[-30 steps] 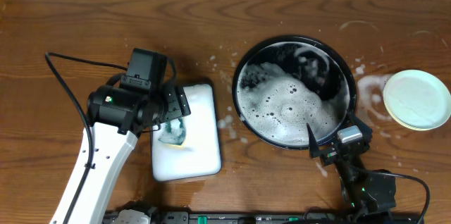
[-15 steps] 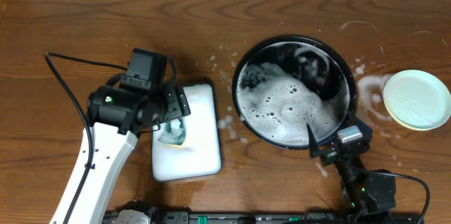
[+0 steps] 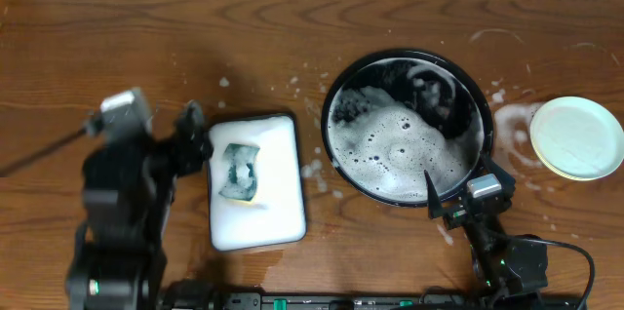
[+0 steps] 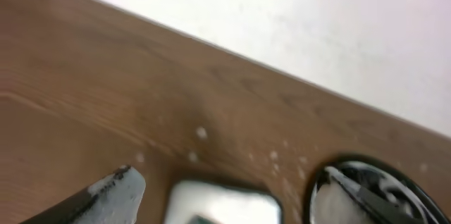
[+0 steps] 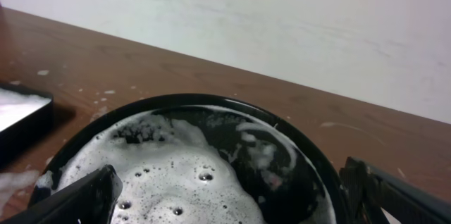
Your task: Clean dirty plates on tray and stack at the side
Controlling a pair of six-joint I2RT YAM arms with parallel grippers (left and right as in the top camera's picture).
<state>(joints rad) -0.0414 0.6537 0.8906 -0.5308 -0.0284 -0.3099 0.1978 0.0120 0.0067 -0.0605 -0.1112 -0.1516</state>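
Left gripper pulls back from the foamy white dish, open and empty; right gripper gapes beside the suds-filled tray; table splashed.

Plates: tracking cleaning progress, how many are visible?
1: a pale green plate on the table, right of the black tray. Others may lie hidden under the tray's foam.

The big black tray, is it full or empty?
Not empty: the tray holds white bubbly foam over most of its bottom. What lies beneath the foam cannot be told.
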